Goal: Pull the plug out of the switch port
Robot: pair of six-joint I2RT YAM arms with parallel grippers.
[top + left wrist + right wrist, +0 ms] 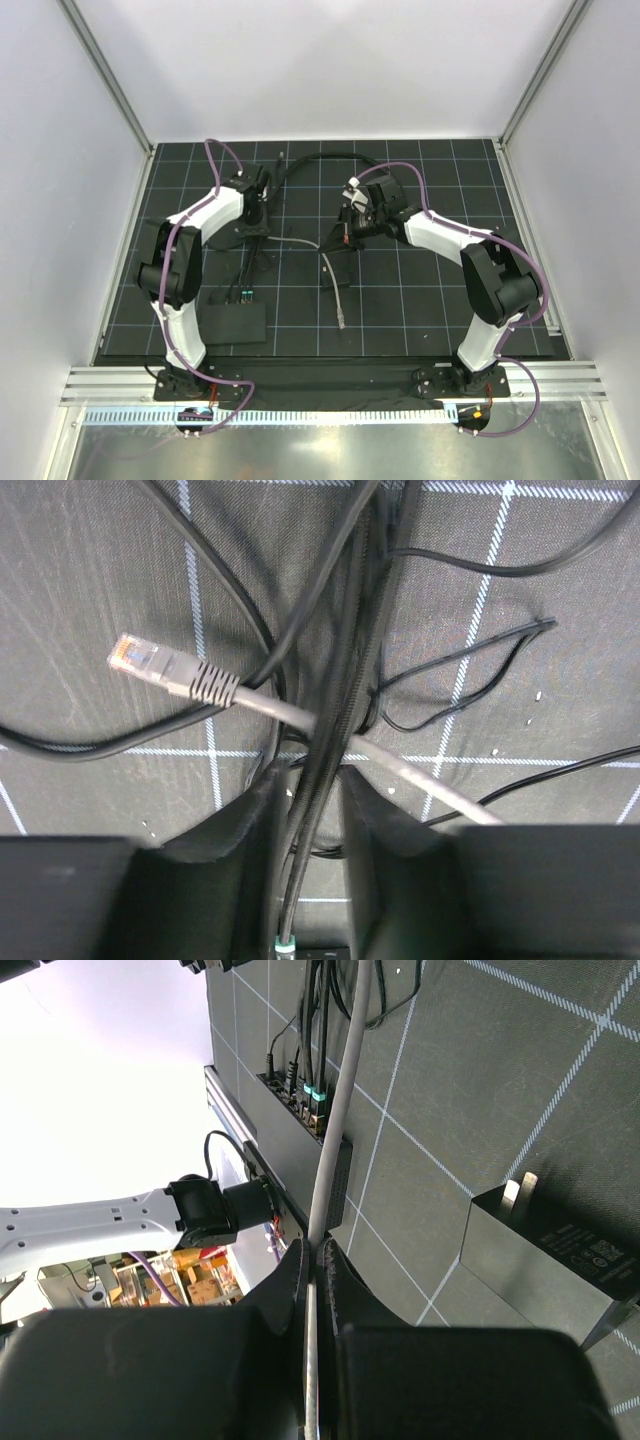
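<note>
The switch point(235, 320) is a flat black box lying at the near left of the mat. Its port edge point(300, 1125) holds several plugs point(243, 293), two of them with green collars point(314, 1096). Black cables point(330, 680) run from those plugs up the mat. My left gripper point(310, 770) straddles that bundle, its jaws narrow but open, with a small gap beside the cables; it hovers well up the mat from the switch point(255, 220). My right gripper point(318, 1245) is shut on a grey cable point(345, 1080) mid-mat point(345, 228). A loose grey plug point(150, 665) lies free on the mat.
A small black adapter block point(550, 1260) with two prongs sits right of the grey cable, near the middle of the mat point(335, 272). The grey cable's other end point(343, 322) lies toward the near edge. A thick black cable point(320, 158) loops at the back.
</note>
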